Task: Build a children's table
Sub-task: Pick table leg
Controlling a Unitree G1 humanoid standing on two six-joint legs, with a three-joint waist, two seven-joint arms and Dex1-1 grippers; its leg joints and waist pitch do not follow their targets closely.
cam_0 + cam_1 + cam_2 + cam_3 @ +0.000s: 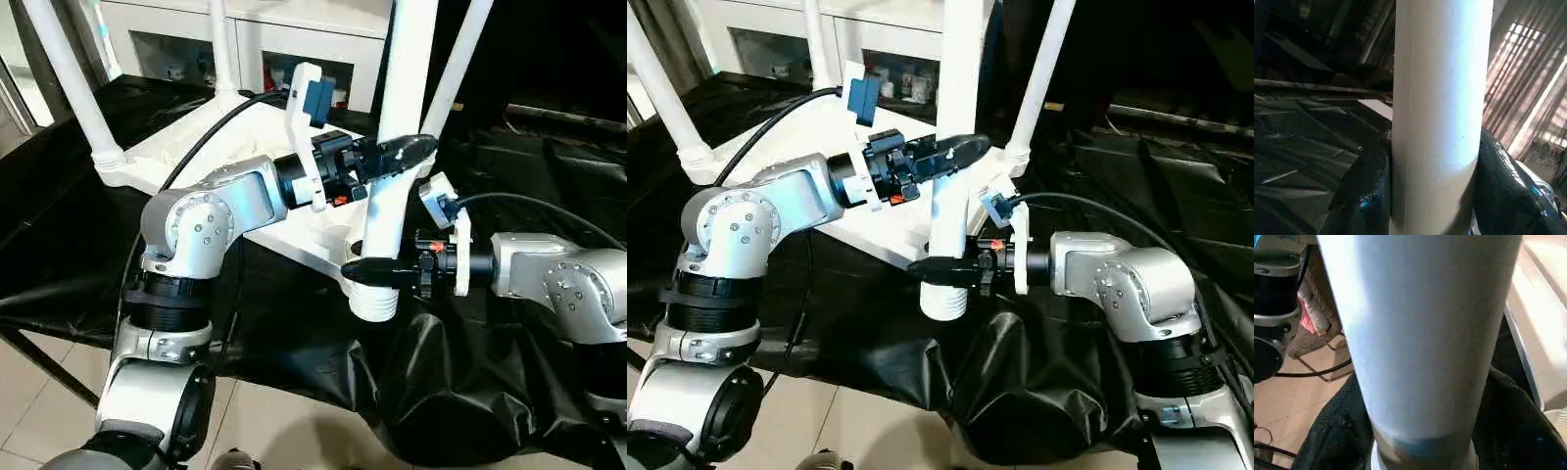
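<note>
From my head camera, left eye, the table top lies upside down on the black-draped surface, three legs already standing up out of its corners. The fourth leg is held in the air in front of the near corner, its threaded end free. My left gripper has its fingers closed around that leg higher up, and my right gripper wraps the leg low down, just above its threaded end.

The right eye shows the same arrangement: the leg looks upright between my two grips, and the leg's threaded end sits directly under my right fingers.

In my left wrist view the leg runs between my two dark fingers, both pads pressed against it, so this grip is firm.

In my right wrist view the leg sits between my fingers as well; they lie close on either side, but I cannot quite tell whether they are clamping or only cradling it.

I judge the step is seating this last leg. To do it well I should keep the leg in line with the socket using the upper grip, press straight down rather than sideways, and let the lower fingers guide without dragging the near corner off the surface.
</note>
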